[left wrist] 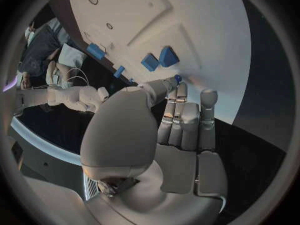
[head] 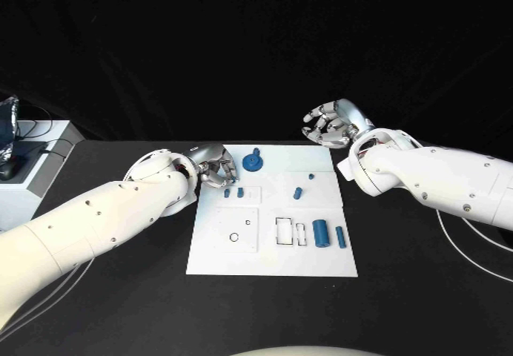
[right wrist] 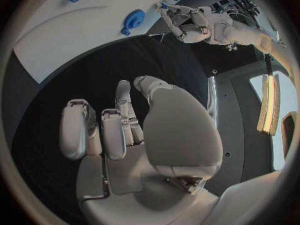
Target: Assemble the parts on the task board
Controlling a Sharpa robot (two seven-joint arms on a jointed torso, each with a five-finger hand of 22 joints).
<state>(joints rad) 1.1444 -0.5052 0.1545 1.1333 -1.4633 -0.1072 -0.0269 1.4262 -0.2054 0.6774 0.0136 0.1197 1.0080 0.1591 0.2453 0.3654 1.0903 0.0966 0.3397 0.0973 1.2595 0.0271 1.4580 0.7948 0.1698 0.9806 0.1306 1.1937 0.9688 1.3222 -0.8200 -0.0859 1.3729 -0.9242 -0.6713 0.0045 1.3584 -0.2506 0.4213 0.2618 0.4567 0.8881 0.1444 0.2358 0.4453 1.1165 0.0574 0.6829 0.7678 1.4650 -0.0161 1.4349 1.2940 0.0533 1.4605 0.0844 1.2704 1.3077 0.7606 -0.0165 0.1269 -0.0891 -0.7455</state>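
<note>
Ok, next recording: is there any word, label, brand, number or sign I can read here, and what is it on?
None can be read.
The task board bears only outlined shapes, no lettering.
The blue parts are unmarked.
The left hand and right hand show no legible marking.

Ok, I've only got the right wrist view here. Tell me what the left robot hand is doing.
Observer: The left robot hand is at the task board's far left corner, pinching a small blue part at its fingertips.
Operator: Give me what lies on the board's near half.
Observer: Two blue cylinders lie side by side near its right edge, beside a rectangular recess.
Operator: Now place my right robot hand.
Observer: The right robot hand hangs over the black table beyond the board's far right corner, holding nothing.
</note>
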